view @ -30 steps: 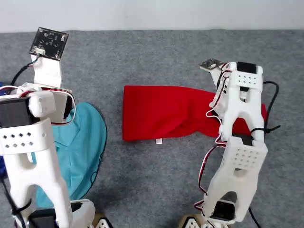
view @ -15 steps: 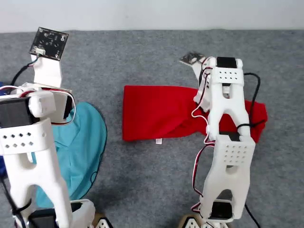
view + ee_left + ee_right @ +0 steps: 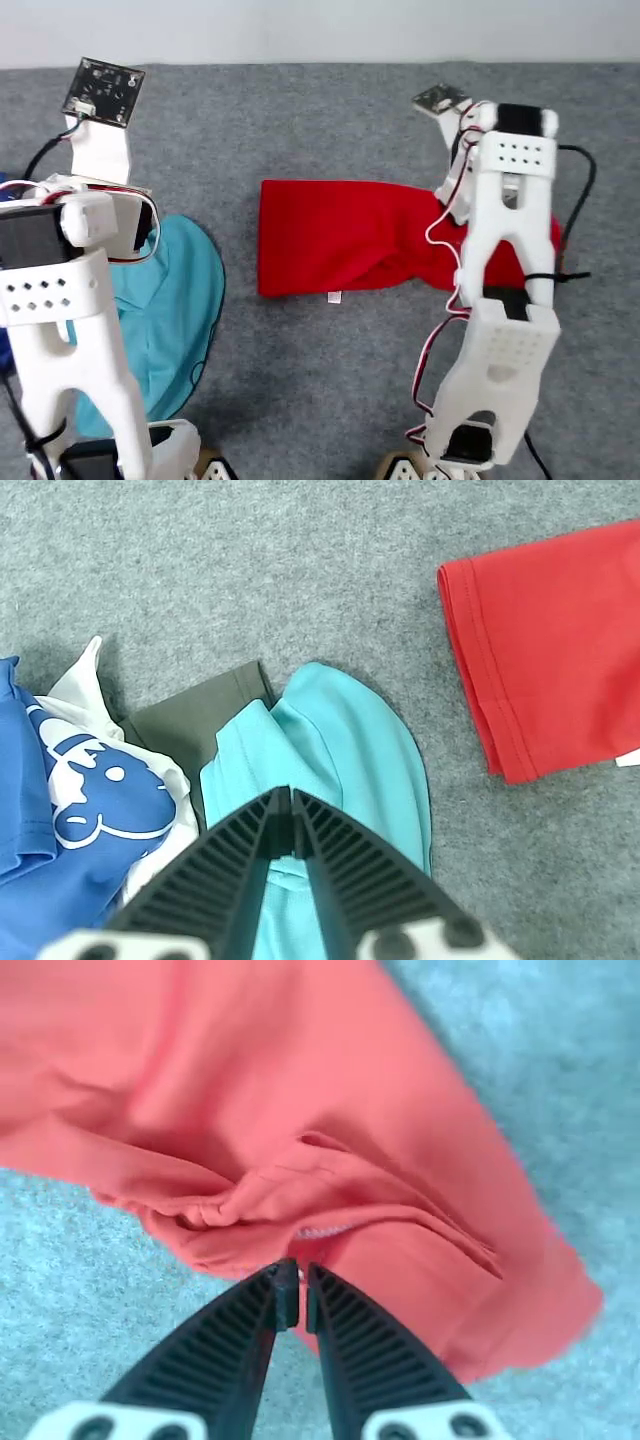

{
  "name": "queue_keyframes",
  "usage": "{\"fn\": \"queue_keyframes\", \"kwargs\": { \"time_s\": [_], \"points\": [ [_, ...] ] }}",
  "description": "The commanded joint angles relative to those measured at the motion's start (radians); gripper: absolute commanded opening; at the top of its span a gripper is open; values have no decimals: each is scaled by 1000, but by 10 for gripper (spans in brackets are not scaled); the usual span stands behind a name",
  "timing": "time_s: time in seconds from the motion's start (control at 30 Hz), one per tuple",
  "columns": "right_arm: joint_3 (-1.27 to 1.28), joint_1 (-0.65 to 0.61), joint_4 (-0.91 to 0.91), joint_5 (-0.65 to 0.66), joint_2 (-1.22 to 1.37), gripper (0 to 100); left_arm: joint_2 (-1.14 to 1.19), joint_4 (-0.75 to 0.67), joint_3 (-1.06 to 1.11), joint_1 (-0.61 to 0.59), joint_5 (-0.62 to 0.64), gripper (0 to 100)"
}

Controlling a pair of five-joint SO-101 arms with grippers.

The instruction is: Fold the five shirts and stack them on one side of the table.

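Note:
A red shirt (image 3: 340, 240) lies partly folded across the middle of the grey table, with a bunched fold near its right end. My right gripper (image 3: 297, 1280) is shut and hovers at that end's wrinkled edge of the red shirt (image 3: 300, 1110); I see no cloth between its fingers. At the left a teal shirt (image 3: 185, 300) lies under my left arm. My left gripper (image 3: 292, 805) is shut above the teal shirt (image 3: 350, 750), holding nothing. The red shirt's hemmed end (image 3: 550, 640) lies apart from the teal one.
A blue and white shirt (image 3: 90, 790) and an olive shirt (image 3: 195, 725) lie bunched beside the teal one at the table's left side. Bare grey table (image 3: 300, 120) runs behind the red shirt and in front of it.
My right arm edged slightly left over the red shirt and then back, rising a little. The shirt kept its shape. The left arm stayed still.

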Motion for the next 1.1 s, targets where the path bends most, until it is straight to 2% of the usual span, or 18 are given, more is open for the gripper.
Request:
{"fn": "queue_keyframes", "kwargs": {
  "time_s": [0.0,0.17,0.37,0.53,0.63,0.8,1.07],
  "points": [
    [63,35,42,-8,-91,29,-26,11,-4,0,-6,7],
    [163,33,1,-8,2,26,-26,11,-4,0,-5,7],
    [161,-18,-249,-12,131,26,-26,11,-4,0,-5,7],
    [160,-85,-315,-14,136,26,-26,11,-4,0,-5,7],
    [160,-90,-294,-14,136,26,-26,11,-4,0,-5,7],
    [112,-87,-139,-54,87,27,-26,11,-4,0,-5,7],
    [31,-87,18,-57,-116,29,-26,5,27,2,-5,7]
  ]
}}
